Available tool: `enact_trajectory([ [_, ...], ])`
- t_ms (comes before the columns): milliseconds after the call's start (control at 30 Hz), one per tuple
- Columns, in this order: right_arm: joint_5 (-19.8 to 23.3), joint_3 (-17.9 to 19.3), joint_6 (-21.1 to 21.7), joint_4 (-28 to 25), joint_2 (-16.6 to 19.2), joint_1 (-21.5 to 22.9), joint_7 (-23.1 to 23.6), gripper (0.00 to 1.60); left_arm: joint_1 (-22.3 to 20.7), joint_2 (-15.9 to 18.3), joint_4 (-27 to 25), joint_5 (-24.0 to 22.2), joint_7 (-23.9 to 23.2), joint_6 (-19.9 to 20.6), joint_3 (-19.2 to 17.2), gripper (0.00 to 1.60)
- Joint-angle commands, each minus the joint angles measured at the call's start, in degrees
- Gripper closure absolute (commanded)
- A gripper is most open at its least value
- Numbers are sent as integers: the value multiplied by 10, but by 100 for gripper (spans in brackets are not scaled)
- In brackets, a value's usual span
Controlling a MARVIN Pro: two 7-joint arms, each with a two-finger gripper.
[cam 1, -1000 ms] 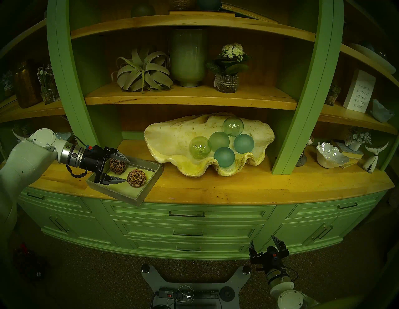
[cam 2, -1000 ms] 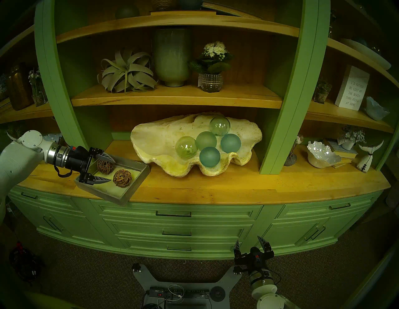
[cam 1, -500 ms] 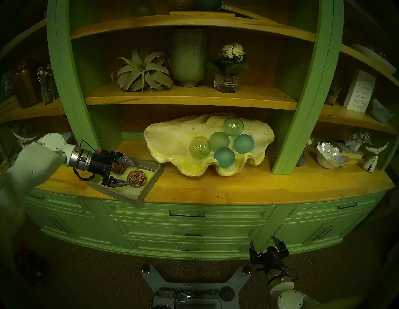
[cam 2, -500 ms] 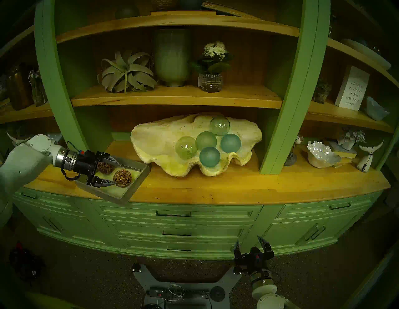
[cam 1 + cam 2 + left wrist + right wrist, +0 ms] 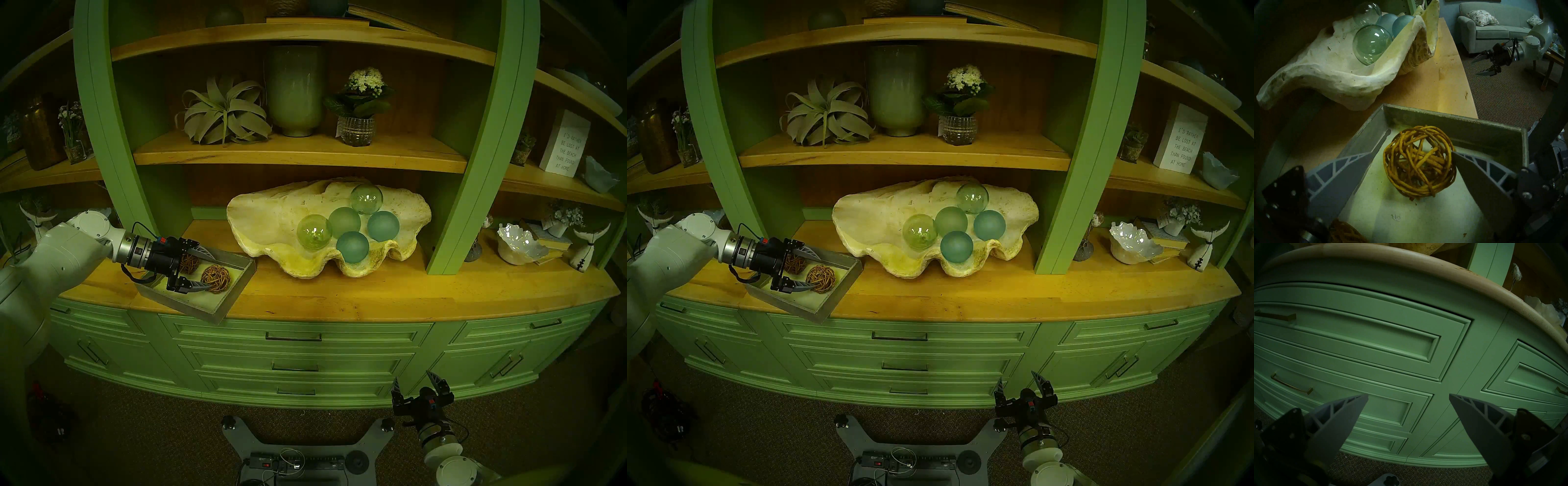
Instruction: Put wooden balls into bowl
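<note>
Two brown woven wooden balls lie in a grey tray [image 5: 183,305] at the counter's left end. My left gripper [image 5: 212,274] [image 5: 817,273] [image 5: 1412,152] is open, low inside the tray, with its fingers on either side of the nearer ball [image 5: 216,279] [image 5: 821,279] [image 5: 1419,169]; the right fingertip is at the ball's edge. The farther ball [image 5: 189,263] [image 5: 1345,235] sits behind the gripper body, partly hidden. The bowl, a large cream clam shell [image 5: 268,217] [image 5: 871,217] [image 5: 1322,67], stands to the right of the tray. My right gripper [image 5: 411,375] [image 5: 1408,394] hangs open and empty by the drawers.
Several green and teal glass spheres [image 5: 353,247] fill the shell's right half. Green uprights [image 5: 454,203] flank the shell and a wooden shelf [image 5: 298,156] runs above it. A white ruffled bowl [image 5: 520,242] and ornaments stand at the far right. The tray's front corner overhangs the counter edge.
My left gripper has moved right and deeper into the tray, still open, so its fingers now flank the nearer ball and its body covers part of the farther one. The right arm is unchanged.
</note>
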Motion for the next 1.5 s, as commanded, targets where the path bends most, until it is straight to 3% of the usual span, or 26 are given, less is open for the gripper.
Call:
enact_trajectory([
  [0,-1,1,-4,-15,1,1,-1,0,-37,-15,12,-11,-55,-5,6,0],
  [500,-1,1,-4,-15,1,1,-1,0,-42,-40,36,-24,-55,-13,41,0],
  [533,-1,1,-4,-15,1,1,-1,0,-41,-40,31,-22,-36,-15,46,0],
  [567,-1,1,-4,-15,1,1,-1,0,-43,-43,35,-25,-50,-15,45,0],
  [1200,-1,1,-4,-15,1,1,-1,0,-40,-48,21,-45,-25,-29,74,0],
  [1233,-1,1,-4,-15,1,1,-1,0,-41,-50,26,-48,-44,-29,73,0],
  [1267,-1,1,-4,-15,1,1,-1,0,-39,-47,18,-44,-17,-30,81,0],
  [1467,-1,1,-4,-15,1,1,-1,0,-40,-51,23,-48,-28,-31,95,0],
])
